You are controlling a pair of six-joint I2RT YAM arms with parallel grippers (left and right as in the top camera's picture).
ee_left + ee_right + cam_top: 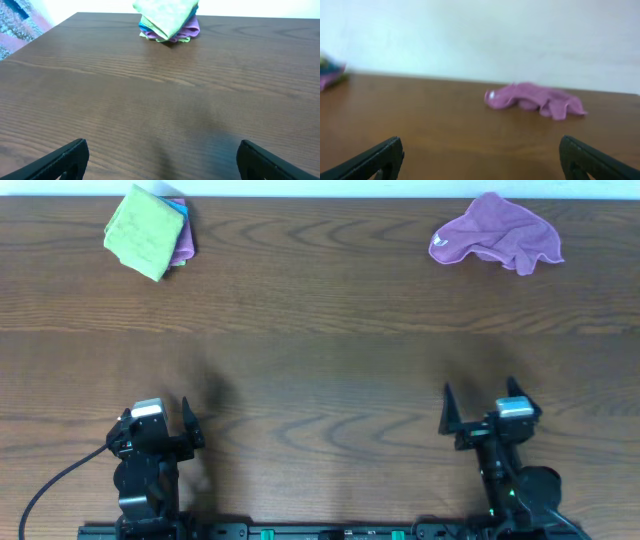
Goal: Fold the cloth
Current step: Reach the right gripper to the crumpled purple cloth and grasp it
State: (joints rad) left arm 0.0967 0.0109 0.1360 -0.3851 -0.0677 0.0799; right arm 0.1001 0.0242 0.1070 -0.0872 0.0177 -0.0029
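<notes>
A crumpled purple cloth point(497, 234) lies unfolded at the far right of the wooden table; it also shows in the right wrist view point(535, 100). A stack of folded cloths point(150, 230), green on top with blue and purple beneath, sits at the far left; it also shows in the left wrist view point(168, 20). My left gripper point(160, 418) is open and empty near the front left edge. My right gripper point(478, 405) is open and empty near the front right edge. Both are far from the cloths.
The wooden table point(320, 350) spans the whole view, with a white wall behind its far edge. The arm bases and a black cable point(50, 480) sit along the front edge.
</notes>
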